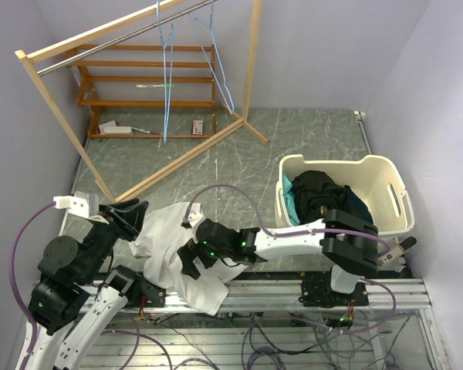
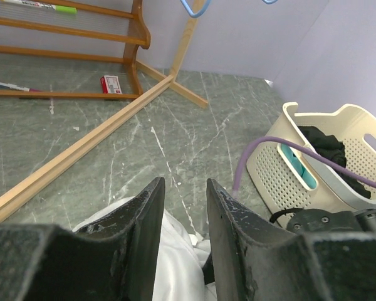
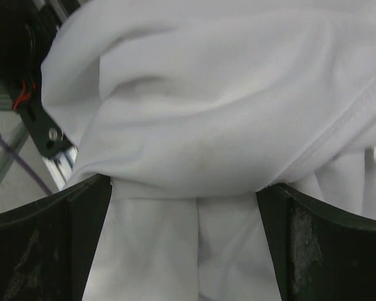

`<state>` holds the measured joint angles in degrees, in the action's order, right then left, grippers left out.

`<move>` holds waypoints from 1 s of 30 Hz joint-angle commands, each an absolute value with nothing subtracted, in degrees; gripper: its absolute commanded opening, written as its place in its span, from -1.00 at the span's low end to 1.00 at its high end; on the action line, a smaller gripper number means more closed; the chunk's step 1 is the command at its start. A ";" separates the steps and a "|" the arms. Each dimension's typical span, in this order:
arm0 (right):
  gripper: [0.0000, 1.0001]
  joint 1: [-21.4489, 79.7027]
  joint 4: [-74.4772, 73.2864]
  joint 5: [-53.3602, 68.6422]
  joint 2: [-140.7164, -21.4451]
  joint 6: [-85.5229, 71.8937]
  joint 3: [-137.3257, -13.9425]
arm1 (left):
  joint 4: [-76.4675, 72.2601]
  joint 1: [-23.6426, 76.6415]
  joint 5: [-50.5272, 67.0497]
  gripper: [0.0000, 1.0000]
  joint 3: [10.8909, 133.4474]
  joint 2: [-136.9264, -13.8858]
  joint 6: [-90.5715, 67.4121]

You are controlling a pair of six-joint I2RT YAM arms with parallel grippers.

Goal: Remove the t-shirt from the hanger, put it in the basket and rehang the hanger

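The white t-shirt point(image 1: 166, 258) lies crumpled at the near edge of the surface point(image 1: 239, 162), between the arms. It looks light, limp and apt to bunch, so a seam is the likely hold. The right end effector point(image 3: 185, 194) gapes wide over it, gripping nothing. Its wrist view alone shows a stitched hem. The left end effector point(image 2: 185, 188) stands half-open with nothing between its fingers, the cloth lying well below. The top and left wrist views show the bare blue hangers point(image 1: 220, 73) far off.
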<state>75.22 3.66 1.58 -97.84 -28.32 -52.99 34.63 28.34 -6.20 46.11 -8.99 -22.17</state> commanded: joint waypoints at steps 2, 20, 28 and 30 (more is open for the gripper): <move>1.00 75.15 7.58 -3.42 -103.51 -30.77 -59.14 | 34.63 28.48 -7.33 -0.12 46.84 -8.97 -22.79; -1.00 57.10 4.45 5.27 -95.80 -31.69 -55.85 | 34.72 28.45 -7.58 -0.13 46.80 -8.83 -22.85; -1.00 50.46 -8.80 -2.88 -75.16 -26.37 -62.61 | 34.72 28.48 -7.64 -0.13 46.84 -8.61 -22.91; -1.00 50.46 -10.87 -1.15 -73.45 -26.23 -63.44 | 34.73 28.45 -7.67 -0.12 46.84 -8.50 -22.94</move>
<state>50.89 -4.99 0.38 -76.84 -28.53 -61.76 35.42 28.34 -6.87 46.11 -8.99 -22.57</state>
